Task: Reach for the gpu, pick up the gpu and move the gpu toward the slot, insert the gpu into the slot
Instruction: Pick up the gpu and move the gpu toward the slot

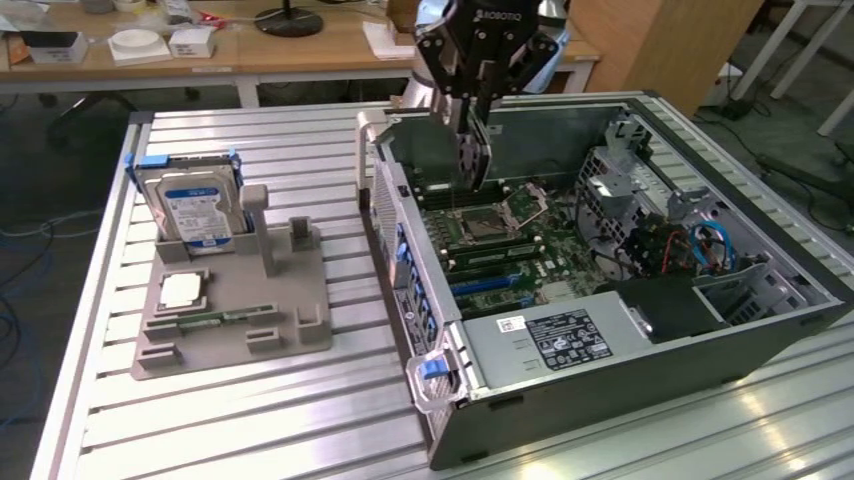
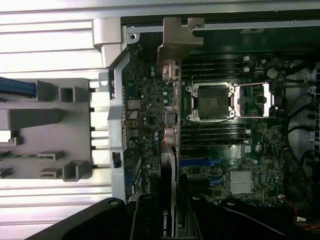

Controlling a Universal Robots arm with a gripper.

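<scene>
At the exterior view's left, on the metal worktop (image 1: 267,420): a gray holder (image 1: 254,300), with a silver hard drive (image 1: 198,208) standing up in it and a small green memory stick (image 1: 220,318) lying flat near its front.

In the middle, up high: the gripper (image 1: 471,105), fingers squeezed tight on the gpu (image 1: 471,160). Thin and dark, seen from its edge, hanging straight down over the green board (image 1: 514,250) inside the open computer case (image 1: 747,340). Not pushed into any slot.

In the wrist view: same card between two black fingers (image 2: 145,220), its shiny metal end plate (image 2: 179,42) close to the case wall.

At the exterior view's right, inside the case: a black box (image 1: 681,305) and blue cables (image 1: 714,245).
</scene>
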